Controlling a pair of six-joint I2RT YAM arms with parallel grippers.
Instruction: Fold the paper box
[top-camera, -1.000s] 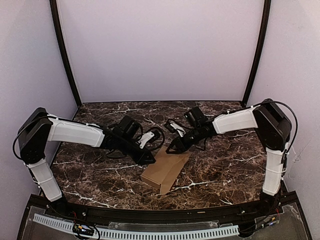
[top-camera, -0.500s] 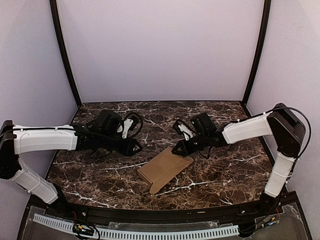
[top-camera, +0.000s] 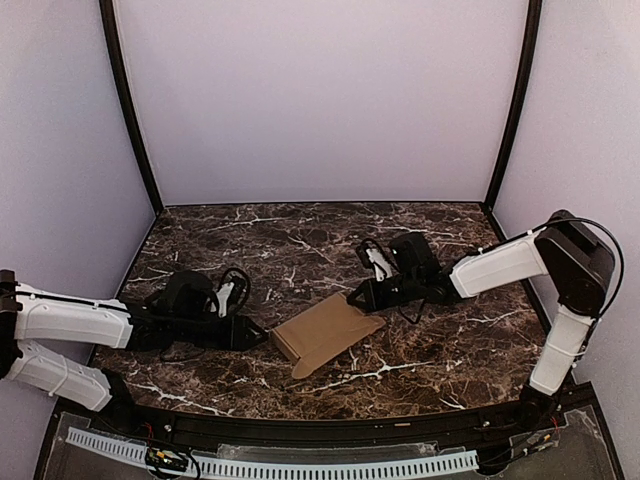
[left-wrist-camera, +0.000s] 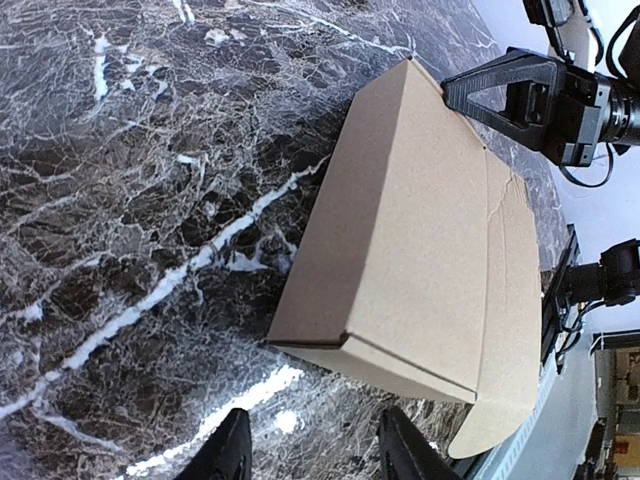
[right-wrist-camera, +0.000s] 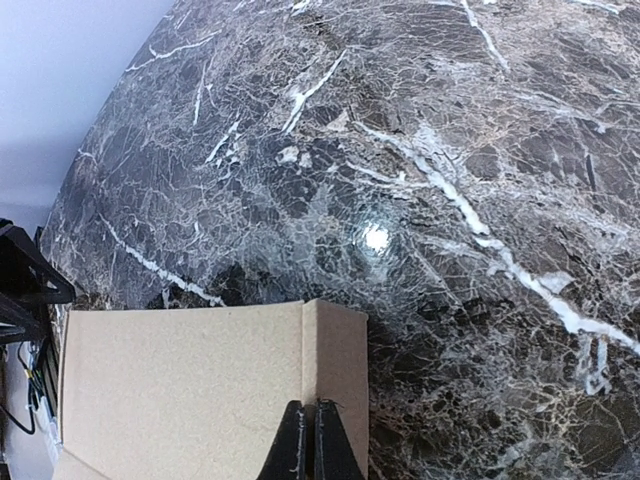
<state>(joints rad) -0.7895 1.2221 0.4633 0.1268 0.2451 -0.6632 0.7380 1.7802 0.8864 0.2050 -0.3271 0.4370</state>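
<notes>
At paper box (top-camera: 322, 332) corner: R fingers (right-wrist-camera: 293, 450) closed, arm stretched low.

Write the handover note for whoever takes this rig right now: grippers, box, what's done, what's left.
Left gripper: open, empty, low over the table, just short of the paper box's left end.
Right gripper: shut, tips at the box's far right corner; I cannot tell if it pinches any cardboard.
Paper box: lies flat mid-table between the two grippers, askew.
Done: it already has a box shape, with walls up and the top panel down.
Left: a rounded flap sticks out loose at one end; it probably needs tucking in. Check the other sides, which are hidden from these views.
</notes>
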